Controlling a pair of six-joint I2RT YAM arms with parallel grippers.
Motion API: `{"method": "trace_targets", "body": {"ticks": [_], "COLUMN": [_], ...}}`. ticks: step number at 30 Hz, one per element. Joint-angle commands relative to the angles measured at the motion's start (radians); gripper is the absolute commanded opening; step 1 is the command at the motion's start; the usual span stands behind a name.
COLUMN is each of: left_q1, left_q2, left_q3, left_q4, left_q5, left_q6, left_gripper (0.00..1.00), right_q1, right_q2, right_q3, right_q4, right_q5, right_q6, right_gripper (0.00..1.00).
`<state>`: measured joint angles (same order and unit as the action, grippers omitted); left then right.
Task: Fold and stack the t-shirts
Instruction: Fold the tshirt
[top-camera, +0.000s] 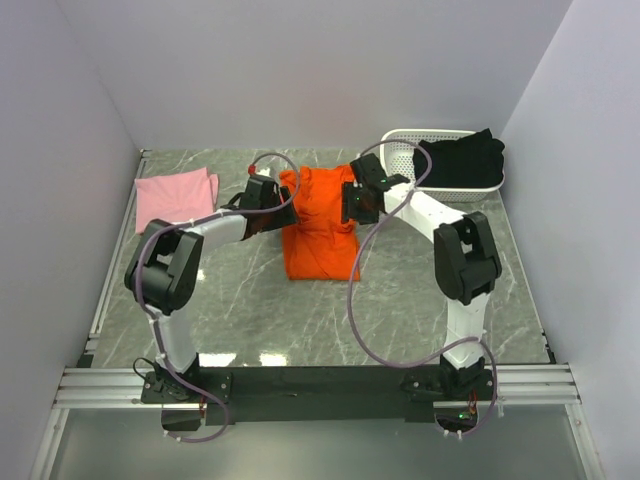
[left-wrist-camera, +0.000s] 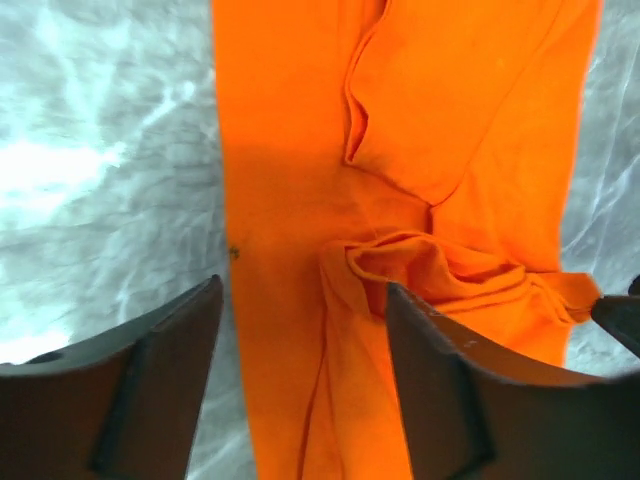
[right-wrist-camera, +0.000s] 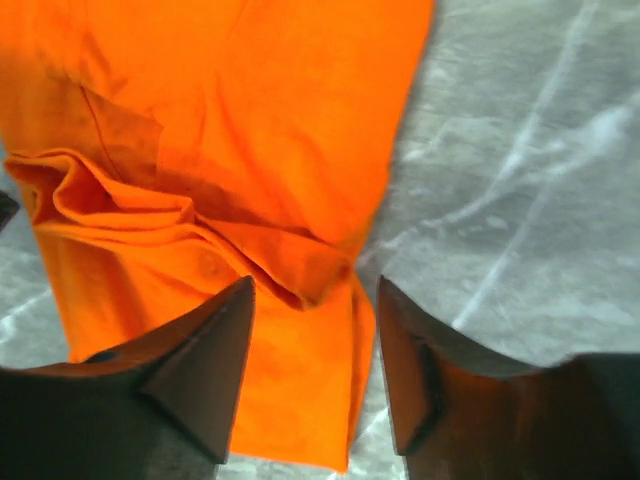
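On the marbled tabletop (top-camera: 250, 320), released left tool (top-camera: 288, 208) and right tool (top-camera: 348, 204) flank the orange t-shirt (top-camera: 320, 245), its long axis running between them.

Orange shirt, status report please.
Left claw open, right claw open, both over the orange shirt. Shirt folded narrow, rumpled across the middle. Nothing blocking.
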<state>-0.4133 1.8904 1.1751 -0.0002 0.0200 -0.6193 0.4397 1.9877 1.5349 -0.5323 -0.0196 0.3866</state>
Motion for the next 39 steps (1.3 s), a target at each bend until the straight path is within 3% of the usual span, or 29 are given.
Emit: {"method": "trace_targets", "body": {"ticks": [1, 5, 14, 23, 32, 37, 39], "left_q1": [-0.004, -0.036, -0.168, -0.209, -0.217, -0.225, -0.225], "left_q2": [-0.151, -0.279, -0.392, -0.439, -0.363, -0.343, -0.33], "left_q3": [-0.021, -0.168, -0.489, -0.554, -0.531, -0.534, -0.535], "left_q4": [0.025, 0.065, 0.138, 0.123, 0.143, 0.152, 0.158], "left_q5": [-0.06, -0.028, -0.011, -0.084, -0.054, -0.045, -0.038], "left_q6": [0.012, 0.02, -0.048, -0.062, -0.054, -0.053, -0.053], "left_gripper": [0.73, 0.78, 0.78, 0.78, 0.66, 0.49, 0.41], "right_q1": [-0.019, -0.021, 0.011, 0.054, 0.09, 0.114, 0.119], "right_q2": [-0.139, -0.289, -0.487, -0.472, -0.4, -0.405, -0.399], "right_q3": [-0.028, -0.168, -0.559, -0.699, -0.679, -0.685, -0.694], "right_q4": [0.015, 0.055, 0.209, 0.313, 0.335, 0.328, 0.339], "right_q5": [0.017, 0.026, -0.095, -0.144, -0.14, -0.126, -0.129], "right_q6": [0.001, 0.017, 0.083, 0.116, 0.129, 0.138, 0.141], "right_gripper": [0.62, 0.67, 0.67, 0.68, 0.67, 0.62, 0.53]}}
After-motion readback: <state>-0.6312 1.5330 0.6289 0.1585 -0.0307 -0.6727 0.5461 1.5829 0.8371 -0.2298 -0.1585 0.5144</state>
